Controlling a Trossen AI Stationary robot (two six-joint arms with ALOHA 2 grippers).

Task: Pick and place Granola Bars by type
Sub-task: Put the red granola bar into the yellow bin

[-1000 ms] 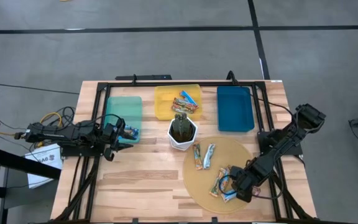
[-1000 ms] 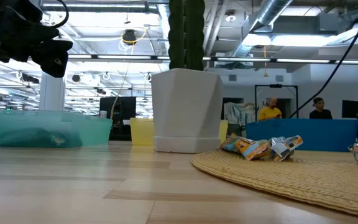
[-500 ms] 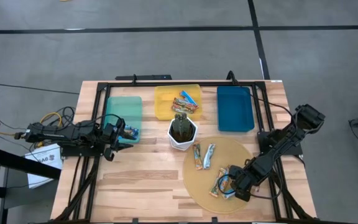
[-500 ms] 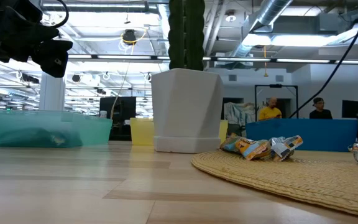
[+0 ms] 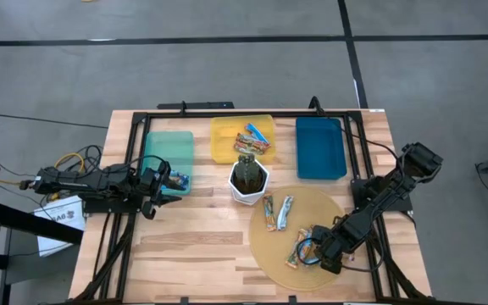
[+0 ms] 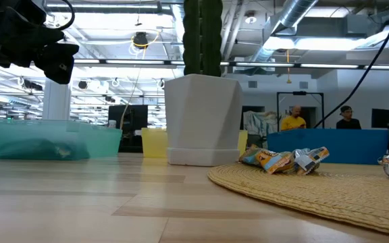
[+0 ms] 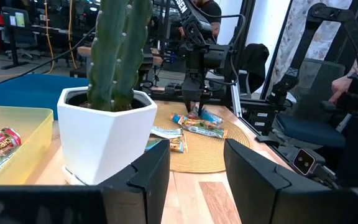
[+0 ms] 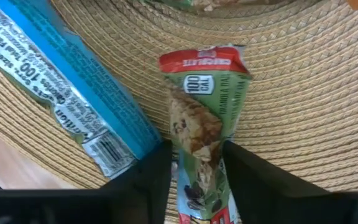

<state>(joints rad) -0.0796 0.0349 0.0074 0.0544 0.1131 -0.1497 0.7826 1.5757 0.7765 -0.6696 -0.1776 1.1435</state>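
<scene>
Cactus pot (image 5: 248, 180) between trays (image 5: 241, 138) and mat (image 5: 303, 239).

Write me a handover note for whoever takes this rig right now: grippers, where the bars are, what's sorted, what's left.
Right gripper: down on the woven mat, fingers open around a green-wrapped granola bar; a blue-wrapped bar lies beside it.
Left gripper: open, empty, waiting by the teal bin.
Sorted: a few bars in the yellow bin, one or so in the teal bin's corner; the blue bin looks empty.
Left: two bars on the mat near the white cactus pot, plus the cluster at the right gripper. Next, likely lift the green bar and bin it.
</scene>
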